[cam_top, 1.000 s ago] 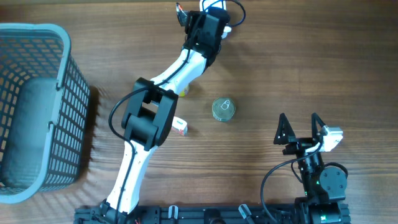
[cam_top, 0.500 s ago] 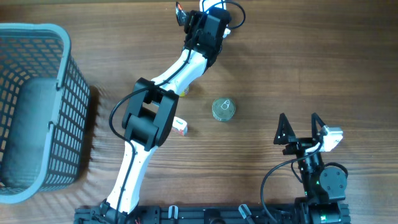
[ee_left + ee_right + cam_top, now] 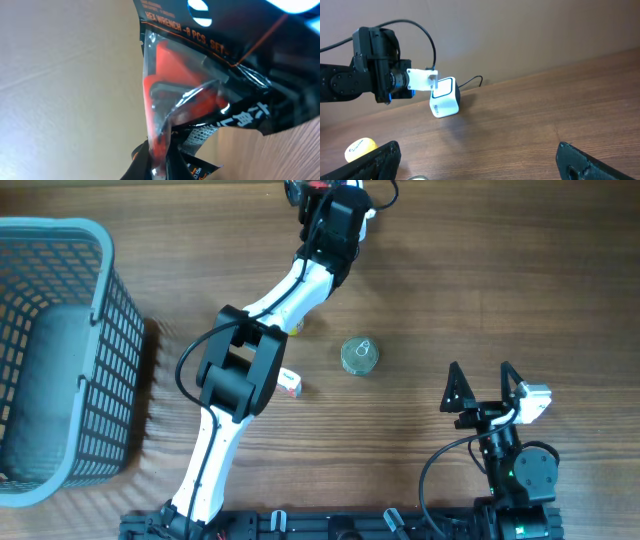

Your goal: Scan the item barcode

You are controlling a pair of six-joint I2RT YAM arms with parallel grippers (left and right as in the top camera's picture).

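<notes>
The hex wrench pack is a clear, crinkled plastic sleeve under a black header card; orange lettering on the card reads "HEX WRENCH" and "9 PCS. SET"; a red holder shows through the film, with glare streaked across it. The pack fills the left wrist view, turned almost edge-on, with a pale wall behind it and a corner of wood at lower right. It is at the far edge of the table, about midway across, held in the left gripper; the claw is clamped tight on it, though the pack hides most of the fingers.

In the right wrist view the white scanner, a rounded cube with a dark-outlined face and a thin black cable, stands on the wood just right of the left gripper.

The basket stands at the far left; it is grey-blue plastic lattice with a thick rim; inside, only a dull grey floor can be made out.

A round tin with a pull ring lies mid-table; a small white-and-red box sits just beside the left arm's elbow; a yellow object is half hidden by that arm.

The right gripper is at the near right, jaws spread wide, gripping nothing.
</notes>
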